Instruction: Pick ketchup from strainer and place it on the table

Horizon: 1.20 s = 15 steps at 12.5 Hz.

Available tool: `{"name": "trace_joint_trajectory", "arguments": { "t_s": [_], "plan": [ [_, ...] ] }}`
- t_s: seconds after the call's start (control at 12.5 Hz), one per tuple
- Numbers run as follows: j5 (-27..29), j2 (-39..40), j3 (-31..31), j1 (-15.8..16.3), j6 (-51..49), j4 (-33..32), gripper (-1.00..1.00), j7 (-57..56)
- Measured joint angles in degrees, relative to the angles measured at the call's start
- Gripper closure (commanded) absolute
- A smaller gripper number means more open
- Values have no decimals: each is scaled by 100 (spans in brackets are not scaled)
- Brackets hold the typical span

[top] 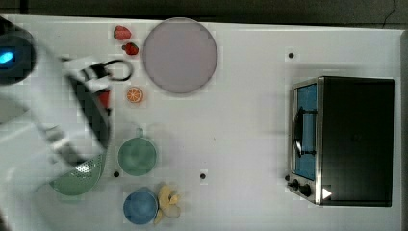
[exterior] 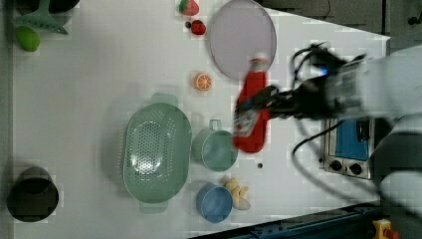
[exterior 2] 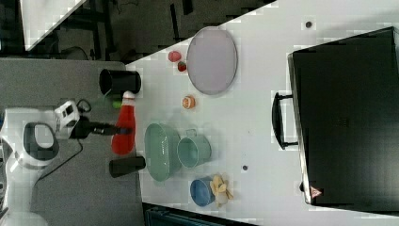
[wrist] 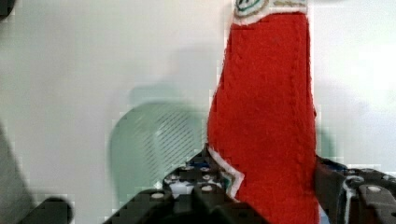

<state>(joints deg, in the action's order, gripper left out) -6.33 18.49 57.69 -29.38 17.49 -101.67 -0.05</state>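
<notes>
The gripper [exterior: 251, 117] is clamped on the ketchup [exterior: 253, 112], holding it in the air above the table [exterior: 89, 89]. In the left view the bottle (cap toward the grey-lilac plate [exterior: 242, 40]) hangs off to the strainer's [exterior: 157, 152] right, past the green cup [exterior: 215, 148]. The strainer itself sits on the table with nothing in it, the green cup just beside it.
</notes>
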Motion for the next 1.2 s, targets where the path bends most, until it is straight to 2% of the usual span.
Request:
{"name": "trace_joint_trajectory", "arguments": {
  "t_s": [0.4,0.72,0.88,1.04,1.2],
  "plan": [
    [-673,-122,-302,-951,-635,-6,-13,-1040],
    [-746,-218,-576,-1323,-599,-162,-13,-1910],
    [-730,-222,-649,-1511,-166,-498,-13,-2211],
    [-713,-218,-719,-1687,715,-1069,-13,-2369],
    [-642,-234,-1016,-1642,1307,-1673,-13,-2369]
  ]
}}
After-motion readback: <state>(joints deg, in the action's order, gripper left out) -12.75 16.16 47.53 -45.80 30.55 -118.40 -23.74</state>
